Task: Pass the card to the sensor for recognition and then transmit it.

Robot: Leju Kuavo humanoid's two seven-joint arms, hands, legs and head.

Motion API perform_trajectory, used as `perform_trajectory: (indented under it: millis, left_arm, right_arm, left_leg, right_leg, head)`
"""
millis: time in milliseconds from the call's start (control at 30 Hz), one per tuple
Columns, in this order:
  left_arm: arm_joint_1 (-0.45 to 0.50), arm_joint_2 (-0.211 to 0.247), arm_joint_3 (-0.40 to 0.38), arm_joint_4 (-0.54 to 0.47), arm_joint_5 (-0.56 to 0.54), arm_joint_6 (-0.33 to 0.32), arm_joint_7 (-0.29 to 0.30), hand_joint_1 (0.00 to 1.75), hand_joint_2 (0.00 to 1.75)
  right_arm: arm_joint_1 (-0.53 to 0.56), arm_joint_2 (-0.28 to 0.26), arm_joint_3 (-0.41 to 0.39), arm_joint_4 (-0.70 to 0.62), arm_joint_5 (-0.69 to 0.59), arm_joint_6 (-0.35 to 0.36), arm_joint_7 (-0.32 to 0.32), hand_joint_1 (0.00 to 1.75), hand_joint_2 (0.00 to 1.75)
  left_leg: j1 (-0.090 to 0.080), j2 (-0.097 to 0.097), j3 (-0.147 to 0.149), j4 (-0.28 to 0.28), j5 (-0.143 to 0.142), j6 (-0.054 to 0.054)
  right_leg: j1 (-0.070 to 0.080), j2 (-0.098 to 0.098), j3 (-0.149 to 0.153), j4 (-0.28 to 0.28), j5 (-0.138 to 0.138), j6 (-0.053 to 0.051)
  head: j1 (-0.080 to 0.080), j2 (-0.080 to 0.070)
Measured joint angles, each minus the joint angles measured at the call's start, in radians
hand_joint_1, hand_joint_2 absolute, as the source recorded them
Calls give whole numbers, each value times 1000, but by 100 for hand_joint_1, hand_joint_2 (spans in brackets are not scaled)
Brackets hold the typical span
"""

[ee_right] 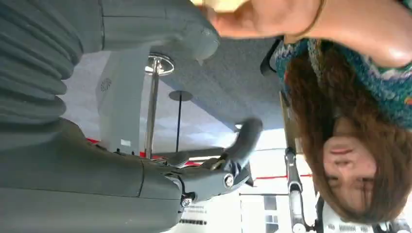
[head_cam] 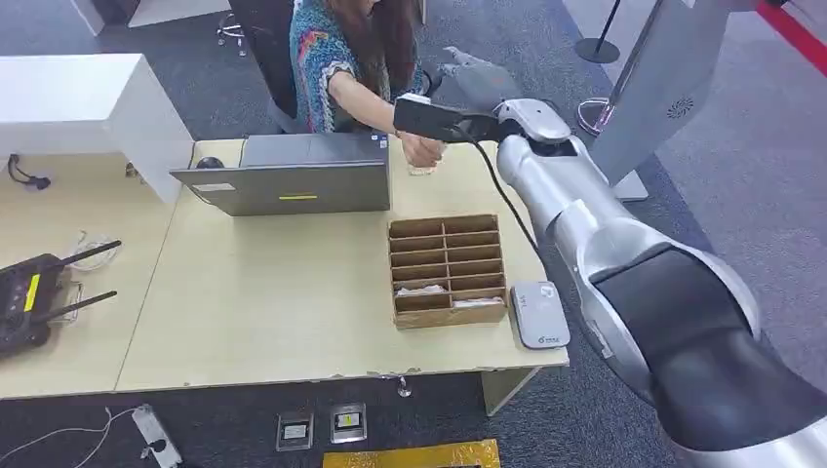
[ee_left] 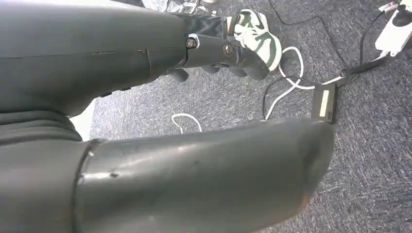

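My right arm reaches across the desk to a seated person (head_cam: 341, 58). My right hand (head_cam: 429, 117) hovers just above the person's hand (head_cam: 421, 151), which is closed around a small pale thing (head_cam: 421, 170); I cannot tell if it is the card. In the right wrist view the thumb (ee_right: 184, 29) and dark fingers (ee_right: 240, 145) stand apart with nothing between them, and the person's hand (ee_right: 262, 17) is beside the thumb. The grey card sensor (head_cam: 539, 312) lies at the desk's near right corner. My left hand (ee_left: 218, 51) hangs over the carpet holding nothing.
A wooden compartment box (head_cam: 449, 270) with a few pale cards stands left of the sensor. A grey laptop (head_cam: 297, 180) sits at the desk's far side. A black router (head_cam: 29, 292) lies at the left. A white kiosk (head_cam: 663, 88) stands at the far right.
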Motion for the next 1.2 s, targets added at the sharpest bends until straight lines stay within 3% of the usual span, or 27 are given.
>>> perform_trajectory:
  millis: [300,467,567,667,767,933,1067,1200]
  left_arm:
    - [-1,-2,0,0,-8,-1,9,0,0]
    - [-1,-3,0,0,-10,0,10,0,0]
    - [2,-3,0,0,0,12,10,0,0]
    - [11,-3,1,0,16,30,10,0,0]
    - [38,-3,3,0,35,52,3,0,0]
    - [85,-3,21,3,57,72,-18,0,0]
    - [102,-2,27,6,58,74,-23,0,0]
    - [99,-2,30,7,58,70,0,0,0]
  right_arm:
    - [-14,-2,-2,8,-10,-49,19,0,175]
    - [-32,-18,-16,11,-42,-115,16,0,175]
    - [-43,-38,-38,11,-107,-230,-12,0,175]
    - [-66,-68,-84,6,-203,-390,-61,0,175]
    - [-72,-125,-171,-36,-234,-516,-137,0,175]
    - [-45,-286,-480,-181,-251,-536,-329,0,175]
    - [-9,-391,-643,-230,-290,-537,-362,0,175]
    - [45,-448,-784,-284,-233,-537,-343,0,175]
  left_leg:
    - [0,1,1,0,0,0]
    - [0,1,1,0,0,0]
    - [0,1,0,0,0,0]
    - [0,1,1,1,0,0]
    - [0,0,1,2,0,0]
    - [-1,-4,-1,4,-2,2]
    - [-2,-2,-1,4,-3,4]
    - [-1,7,4,4,-5,4]
  right_leg:
    - [0,1,0,0,0,0]
    - [0,1,0,0,0,0]
    - [0,1,0,0,0,0]
    - [0,0,-1,0,0,0]
    - [0,-1,0,-1,0,0]
    - [-1,-5,2,-3,0,0]
    - [-2,-4,2,-4,0,1]
    - [-2,5,3,-4,1,2]
  head:
    - [0,0]
    - [0,0]
    - [0,0]
    - [0,0]
    - [0,0]
    - [0,0]
    - [1,0]
    - [-2,0]
